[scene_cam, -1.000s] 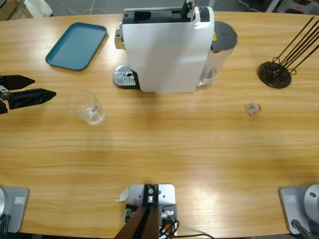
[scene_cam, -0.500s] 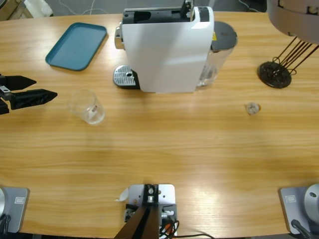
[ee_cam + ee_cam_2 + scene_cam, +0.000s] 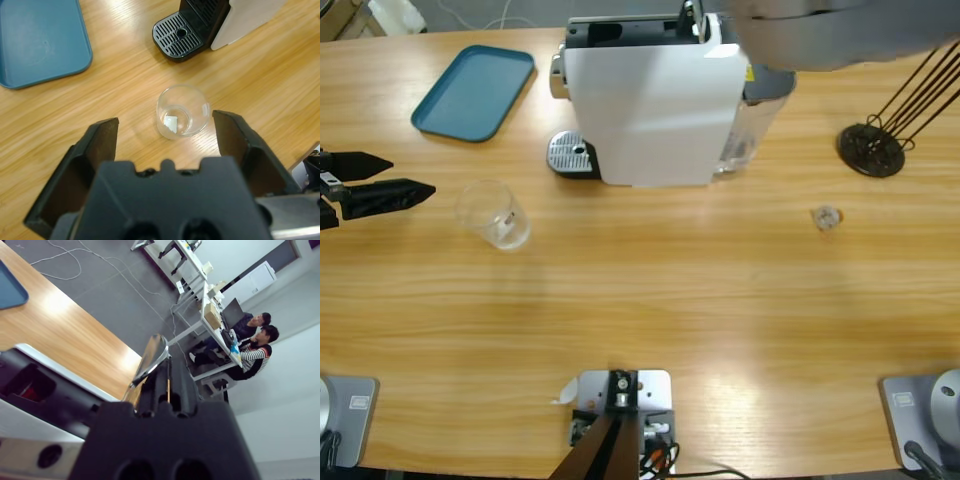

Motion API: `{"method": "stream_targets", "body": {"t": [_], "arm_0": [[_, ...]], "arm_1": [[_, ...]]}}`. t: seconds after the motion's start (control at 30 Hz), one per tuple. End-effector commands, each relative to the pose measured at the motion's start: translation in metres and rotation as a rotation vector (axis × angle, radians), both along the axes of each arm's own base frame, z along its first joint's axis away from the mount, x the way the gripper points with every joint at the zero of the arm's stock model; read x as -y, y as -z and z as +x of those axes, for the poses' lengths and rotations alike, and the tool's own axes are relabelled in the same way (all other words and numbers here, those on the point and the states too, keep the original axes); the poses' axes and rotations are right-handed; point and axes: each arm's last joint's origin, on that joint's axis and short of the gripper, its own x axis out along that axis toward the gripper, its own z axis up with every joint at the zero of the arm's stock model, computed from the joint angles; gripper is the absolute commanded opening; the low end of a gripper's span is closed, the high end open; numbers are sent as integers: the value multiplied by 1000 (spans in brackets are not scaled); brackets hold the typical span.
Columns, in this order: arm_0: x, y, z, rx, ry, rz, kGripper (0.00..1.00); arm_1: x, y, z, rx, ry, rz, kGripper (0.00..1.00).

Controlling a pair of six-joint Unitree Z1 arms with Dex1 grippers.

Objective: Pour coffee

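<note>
Change: a silver-grey arm (image 3: 840,35), absent a second ago and only a rounded elbow at the upper right corner half a second ago, now spreads across the top of the high view over the white box-shaped coffee machine (image 3: 650,105). The right wrist view shows the machine's top and chrome lever (image 3: 150,360) just ahead of the right gripper (image 3: 167,390), whose jaws stand closed together with nothing between them. Judgement: the right arm is approaching the machine's lever.

Unchanged: the left gripper (image 3: 165,145), jaws spread wide and empty, at the table's left edge; the clear glass tumbler (image 3: 496,214) near it, standing upright on the long wooden table (image 3: 670,300).

Position: tumbler just ahead of the left jaws, apart from them, not yet on the black perforated drip tray (image 3: 570,155). No coffee discernible in it.

Also present: teal rectangular tray (image 3: 475,90), empty.
</note>
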Motion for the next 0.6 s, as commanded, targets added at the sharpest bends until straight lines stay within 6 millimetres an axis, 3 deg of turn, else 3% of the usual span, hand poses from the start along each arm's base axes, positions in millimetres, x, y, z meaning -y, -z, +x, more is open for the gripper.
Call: {"method": "stream_targets", "body": {"t": [0.03, 0.2, 0.43, 0.6], "arm_0": [[3, 14, 1, -41, 29, 31, 812], [3, 14, 1, -41, 29, 31, 812], [3, 14, 1, -44, 28, 33, 812], [2, 14, 1, -43, 28, 33, 812]], "arm_1": [[-31, 38, 9, -47, -43, -75, 0], [-32, 44, 9, -63, -41, -44, 0], [-57, 59, -10, -92, -108, -26, 0], [-57, 61, -11, -108, -112, -17, 0]]}}
